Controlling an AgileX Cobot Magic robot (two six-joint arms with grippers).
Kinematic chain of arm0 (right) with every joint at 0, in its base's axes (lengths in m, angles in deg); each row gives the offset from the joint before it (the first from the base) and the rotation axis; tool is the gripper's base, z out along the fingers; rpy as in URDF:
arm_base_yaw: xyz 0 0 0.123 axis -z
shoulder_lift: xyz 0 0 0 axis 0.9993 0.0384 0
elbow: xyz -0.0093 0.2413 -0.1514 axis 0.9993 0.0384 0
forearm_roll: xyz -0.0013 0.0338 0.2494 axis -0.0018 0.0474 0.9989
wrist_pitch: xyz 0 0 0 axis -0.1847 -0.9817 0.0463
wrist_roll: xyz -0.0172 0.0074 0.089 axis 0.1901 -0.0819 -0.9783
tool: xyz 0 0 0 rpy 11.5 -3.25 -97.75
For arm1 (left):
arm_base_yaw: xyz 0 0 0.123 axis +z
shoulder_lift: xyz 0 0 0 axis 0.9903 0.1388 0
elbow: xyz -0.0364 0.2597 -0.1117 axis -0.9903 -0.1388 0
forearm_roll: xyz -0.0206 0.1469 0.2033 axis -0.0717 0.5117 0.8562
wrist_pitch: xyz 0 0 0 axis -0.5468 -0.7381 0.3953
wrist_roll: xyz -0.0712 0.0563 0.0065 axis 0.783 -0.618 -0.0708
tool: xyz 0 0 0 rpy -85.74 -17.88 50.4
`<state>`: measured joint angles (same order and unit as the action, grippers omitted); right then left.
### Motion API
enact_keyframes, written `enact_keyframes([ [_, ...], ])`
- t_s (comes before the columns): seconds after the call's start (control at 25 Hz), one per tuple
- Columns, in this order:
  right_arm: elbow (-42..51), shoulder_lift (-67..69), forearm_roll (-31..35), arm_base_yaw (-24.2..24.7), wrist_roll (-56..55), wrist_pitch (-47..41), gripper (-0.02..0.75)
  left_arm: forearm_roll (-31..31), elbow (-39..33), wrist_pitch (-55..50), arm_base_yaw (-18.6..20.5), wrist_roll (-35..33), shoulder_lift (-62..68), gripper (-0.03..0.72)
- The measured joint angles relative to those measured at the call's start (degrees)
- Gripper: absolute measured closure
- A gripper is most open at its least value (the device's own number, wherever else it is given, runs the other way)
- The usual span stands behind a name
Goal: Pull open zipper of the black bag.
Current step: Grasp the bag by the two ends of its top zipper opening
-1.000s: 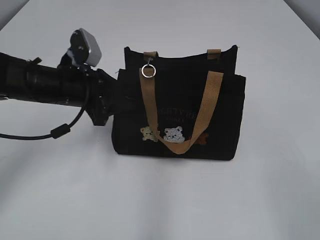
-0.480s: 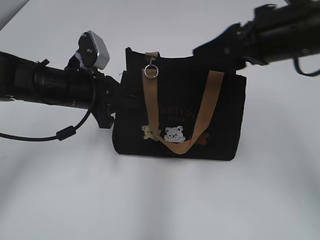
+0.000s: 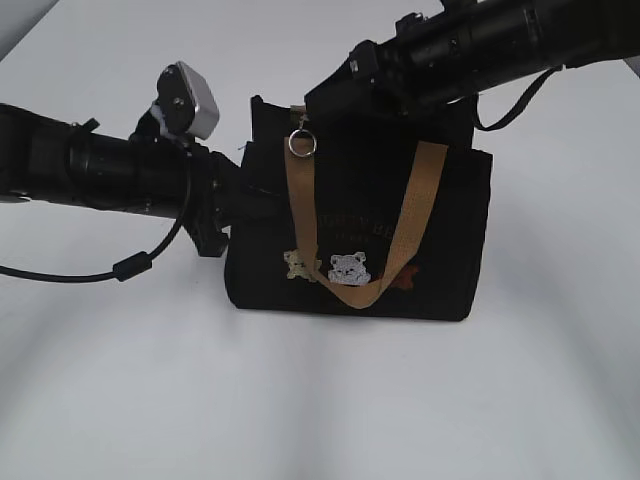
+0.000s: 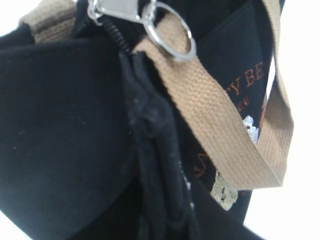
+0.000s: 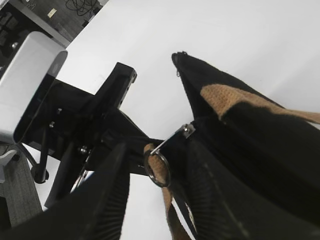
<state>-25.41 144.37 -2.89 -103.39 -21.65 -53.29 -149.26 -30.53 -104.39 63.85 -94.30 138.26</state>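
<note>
2 arms meet at the bag (image 3: 360,235), which stands upright on the white table (image 3: 320,400) near the centre of the exterior view. The left arm (image 3: 90,170) comes in from 9 o'clock, and its gripper (image 3: 245,190) is clenched on the bag's left end, pinching the black fabric just below the top edge. From the left wrist view the fingers themselves are hidden; only bunched black cloth fills the lower frame, with the zipper (image 4: 117,37) track running up toward 12 o'clock.

The pull tab (image 3: 299,122) sits at the left end of the bag's top, at about 11 o'clock from the bag's middle, and the ring (image 3: 301,144) hangs from it against the front tan strap (image 3: 300,210). A bear patch (image 3: 348,268) shows low on the front panel.

The right arm (image 3: 500,40) reaches down from 2 o'clock, and its gripper (image 3: 335,100) hangs over the top edge, just beside the tab at the tab's 2 o'clock. In the right wrist view the right gripper (image 5: 160,200) is parted, 1 ribbed finger at 7 o'clock and the other finger (image 5: 215,200) at 5 o'clock, with the ring (image 5: 158,169) and tab (image 5: 172,139) lying between them near the fingertips. Neither finger touches the ring; it grasps nothing.
</note>
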Motion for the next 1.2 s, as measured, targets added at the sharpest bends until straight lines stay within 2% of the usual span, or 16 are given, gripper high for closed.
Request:
enact_keyframes([
  [0.48, -0.24, 2.36, -1.05, -1.92, -1.06, -1.77, 0.452, -0.03, 0.0, 0.06, -0.02, 0.02, 0.0, 0.622],
  [0.8, -0.5, 3.04, -0.03, -2.1, -1.17, 0.62, 0.456, -0.28, 0.0, 0.26, -0.02, 0.06, 0.0, 0.622],
  [1.2, -0.55, 3.15, 2.16, -2.1, -0.73, 5.03, 0.505, -0.33, 0.0, 0.26, -0.02, 0.06, 0.0, 0.622],
])
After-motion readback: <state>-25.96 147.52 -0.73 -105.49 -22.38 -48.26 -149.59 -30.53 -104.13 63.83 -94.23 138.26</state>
